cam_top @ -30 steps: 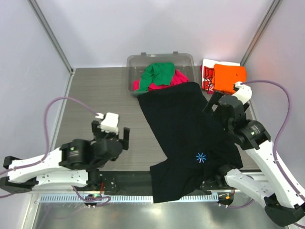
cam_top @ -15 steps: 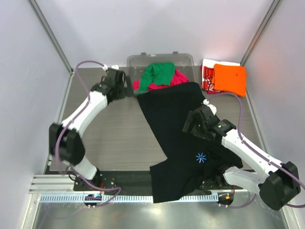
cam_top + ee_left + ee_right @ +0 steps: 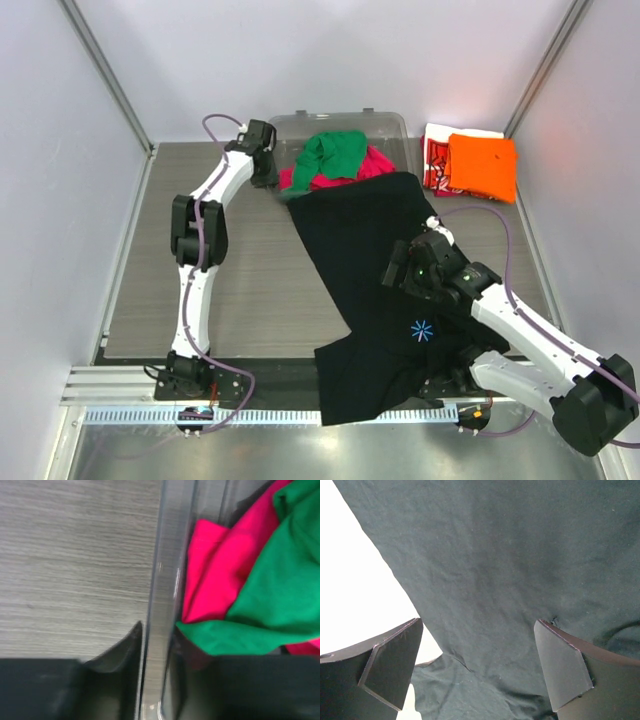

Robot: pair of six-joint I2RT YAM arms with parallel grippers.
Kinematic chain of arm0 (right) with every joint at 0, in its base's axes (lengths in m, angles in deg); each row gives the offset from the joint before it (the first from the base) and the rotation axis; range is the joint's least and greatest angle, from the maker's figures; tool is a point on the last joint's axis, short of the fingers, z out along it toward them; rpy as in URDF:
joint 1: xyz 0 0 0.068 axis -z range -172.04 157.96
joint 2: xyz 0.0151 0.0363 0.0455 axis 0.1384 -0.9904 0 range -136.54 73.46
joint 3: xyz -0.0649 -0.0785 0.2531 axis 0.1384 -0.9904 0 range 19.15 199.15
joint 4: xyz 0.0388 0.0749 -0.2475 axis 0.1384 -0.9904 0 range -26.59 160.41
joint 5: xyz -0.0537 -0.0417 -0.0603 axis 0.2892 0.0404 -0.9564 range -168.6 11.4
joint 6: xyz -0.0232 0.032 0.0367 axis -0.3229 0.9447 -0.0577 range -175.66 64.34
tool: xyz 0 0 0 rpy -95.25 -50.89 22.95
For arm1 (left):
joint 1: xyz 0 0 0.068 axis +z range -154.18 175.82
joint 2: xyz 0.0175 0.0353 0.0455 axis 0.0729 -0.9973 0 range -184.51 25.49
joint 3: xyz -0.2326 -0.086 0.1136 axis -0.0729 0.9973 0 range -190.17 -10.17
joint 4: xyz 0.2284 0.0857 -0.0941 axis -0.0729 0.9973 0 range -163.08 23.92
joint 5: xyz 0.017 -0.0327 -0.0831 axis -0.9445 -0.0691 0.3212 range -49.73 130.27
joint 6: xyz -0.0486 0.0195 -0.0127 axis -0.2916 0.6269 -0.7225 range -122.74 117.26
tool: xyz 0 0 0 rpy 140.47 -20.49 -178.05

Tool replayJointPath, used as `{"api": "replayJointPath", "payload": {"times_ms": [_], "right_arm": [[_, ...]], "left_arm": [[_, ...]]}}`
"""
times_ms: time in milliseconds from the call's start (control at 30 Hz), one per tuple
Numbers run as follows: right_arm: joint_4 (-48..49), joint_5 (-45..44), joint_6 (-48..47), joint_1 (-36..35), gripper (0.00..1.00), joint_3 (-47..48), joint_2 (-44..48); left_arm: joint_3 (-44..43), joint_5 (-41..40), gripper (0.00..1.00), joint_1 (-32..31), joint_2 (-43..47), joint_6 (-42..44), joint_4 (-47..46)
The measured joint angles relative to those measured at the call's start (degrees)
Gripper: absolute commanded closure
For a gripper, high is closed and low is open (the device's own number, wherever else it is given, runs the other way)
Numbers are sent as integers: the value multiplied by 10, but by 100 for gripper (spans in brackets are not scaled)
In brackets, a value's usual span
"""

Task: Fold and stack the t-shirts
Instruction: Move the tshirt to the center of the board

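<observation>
A black t-shirt [image 3: 385,270] with a light-blue starburst [image 3: 422,331] lies spread on the table, its lower part hanging over the near edge. My right gripper [image 3: 405,268] hovers over its middle, open; in the right wrist view [image 3: 480,665] mostly black cloth [image 3: 510,570] shows between the fingers. A green tee [image 3: 335,155] and a magenta tee [image 3: 372,165] lie in the clear bin [image 3: 290,125]. My left gripper [image 3: 265,170] is at the bin's left wall. In the left wrist view the gripper [image 3: 157,647] has closed on the clear wall [image 3: 162,595], one finger on each side. Orange [image 3: 483,165] and red-and-white [image 3: 435,155] tees are stacked at back right.
The bin stands at the back middle of the grey wood-grain table [image 3: 240,260]. White walls and slanted frame posts close in the sides. A metal rail [image 3: 260,412] runs along the near edge.
My left arm swung from the near left up to the bin's left wall and closed its jaws there. My right arm moved from the back right down over the black tee's middle.
</observation>
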Motion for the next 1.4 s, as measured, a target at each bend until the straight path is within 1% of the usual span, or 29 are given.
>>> {"api": "replayJointPath", "payload": {"times_ms": [33, 100, 200, 233, 300, 367, 400, 433, 500, 600, 667, 700, 733, 800, 900, 1000, 1067, 1133, 1267, 1400], "right_arm": [[0, 0, 0, 0, 0, 0, 0], [-1, 0, -2, 0, 0, 0, 1], [0, 1, -3, 0, 0, 0, 0], [0, 1, -3, 0, 0, -1, -1], [1, 1, -4, 0, 0, -5, -4], [2, 2, -4, 0, 0, -10, -7], [2, 3, -5, 0, 0, -12, -9], [2, 5, -5, 0, 0, -13, -11], [2, 11, -6, 0, 0, -13, -13], [3, 13, -7, 0, 0, -13, -12], [3, 14, -7, 0, 0, -13, -12], [3, 16, -7, 0, 0, -13, -12], [3, 16, -7, 0, 0, -13, -12], [4, 18, -7, 0, 0, -13, -13], [5, 21, -6, -1, 0, -13, -12], [6, 23, -4, -4, 0, -14, -12], [7, 25, -3, -7, 0, -15, -12], [12, 27, 0, -9, 0, -21, -12], [25, 32, 7, -13, 0, -41, -13], [61, 42, 17, -13, 0, -68, -28]], "left_arm": [[-13, 0, 100, 2, -10, 11, 12], [-26, 14, 100, 5, -12, 32, 29], [-28, 9, 99, 18, -8, 47, 46], [-28, 5, 92, 28, -8, 55, 50], [-26, 0, 85, 53, -3, 74, 59], [-14, -9, 56, 87, 10, 86, 69], [-3, -38, 44, 110, 21, 83, 74], [7, -63, 36, 136, 30, 76, 80], [25, -87, 33, 197, 50, 47, 90], [56, -134, 23, 288, 88, 19, 109], [75, -162, 21, 328, 127, 7, 116], [82, -174, 21, 334, 151, 4, 121], [86, -183, 20, 331, 174, 3, 123], [90, -196, 20, 297, 227, 7, 122], [87, -204, 20, 198, 286, 19, 115], [86, -176, 22, 104, 299, 33, 110], [103, -128, 23, 62, 295, 42, 98], [115, -81, 24, 38, 278, 49, 97], [113, -9, 25, 7, 212, 53, 92], [99, 40, 25, -19, 143, 53, 92]]}}
